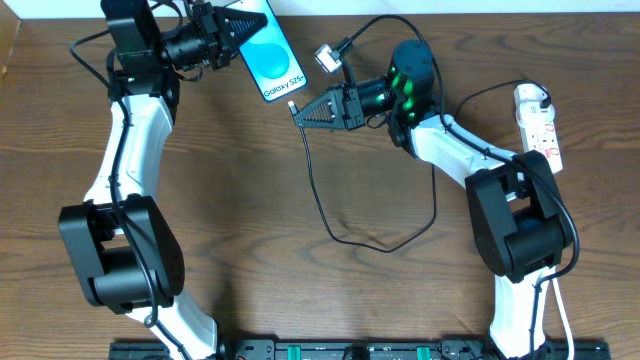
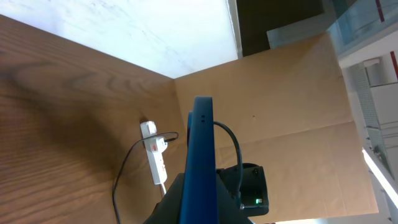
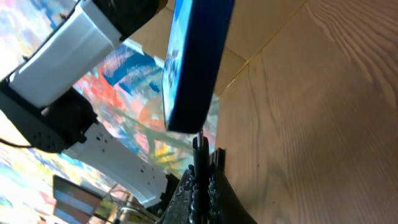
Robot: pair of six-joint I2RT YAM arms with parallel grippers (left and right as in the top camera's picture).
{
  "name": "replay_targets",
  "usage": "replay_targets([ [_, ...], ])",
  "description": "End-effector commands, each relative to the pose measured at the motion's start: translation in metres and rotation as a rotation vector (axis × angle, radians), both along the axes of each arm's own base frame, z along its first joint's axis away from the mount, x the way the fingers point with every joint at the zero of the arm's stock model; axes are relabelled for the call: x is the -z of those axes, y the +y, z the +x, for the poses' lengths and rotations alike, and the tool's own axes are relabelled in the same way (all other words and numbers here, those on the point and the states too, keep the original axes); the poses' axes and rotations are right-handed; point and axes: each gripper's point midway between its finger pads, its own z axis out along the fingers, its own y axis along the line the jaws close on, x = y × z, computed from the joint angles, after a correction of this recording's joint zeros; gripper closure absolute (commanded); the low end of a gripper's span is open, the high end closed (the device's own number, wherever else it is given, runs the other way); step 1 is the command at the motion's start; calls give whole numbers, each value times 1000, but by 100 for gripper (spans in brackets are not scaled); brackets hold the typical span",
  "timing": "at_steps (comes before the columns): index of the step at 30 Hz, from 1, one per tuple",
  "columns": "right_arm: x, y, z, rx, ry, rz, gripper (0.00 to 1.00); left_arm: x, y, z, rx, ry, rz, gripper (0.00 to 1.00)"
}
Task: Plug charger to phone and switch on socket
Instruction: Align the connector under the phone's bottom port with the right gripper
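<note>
The phone point(image 1: 271, 52), blue-cyan screen with "Galaxy S25+" text, is held at the table's top centre by my left gripper point(image 1: 232, 30), shut on its upper end. In the left wrist view the phone point(image 2: 200, 155) shows edge-on between the jaws. My right gripper point(image 1: 303, 112) is shut on the charger's connector end point(image 3: 199, 163); its tip sits at the phone's lower edge point(image 3: 193, 93), touching or nearly so. The black cable point(image 1: 330, 215) loops down across the table. The white socket strip point(image 1: 538, 125) lies at the right, with a black plug in it.
The small grey object point(image 1: 327, 57) right of the phone is my right arm's wrist camera. The strip's white cord runs down the right side point(image 1: 562, 320). Cardboard walls stand at the table's left and right ends.
</note>
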Motion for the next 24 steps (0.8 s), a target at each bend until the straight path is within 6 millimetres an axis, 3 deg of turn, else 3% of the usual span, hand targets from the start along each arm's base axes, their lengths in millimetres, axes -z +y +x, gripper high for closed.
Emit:
replay_targets([
  [1, 2, -1, 5, 25, 50, -13, 99, -11, -1, -5, 21, -51, 9, 93],
  [24, -1, -1, 1, 6, 58, -13, 99, -11, -2, -6, 30, -122, 40, 93],
])
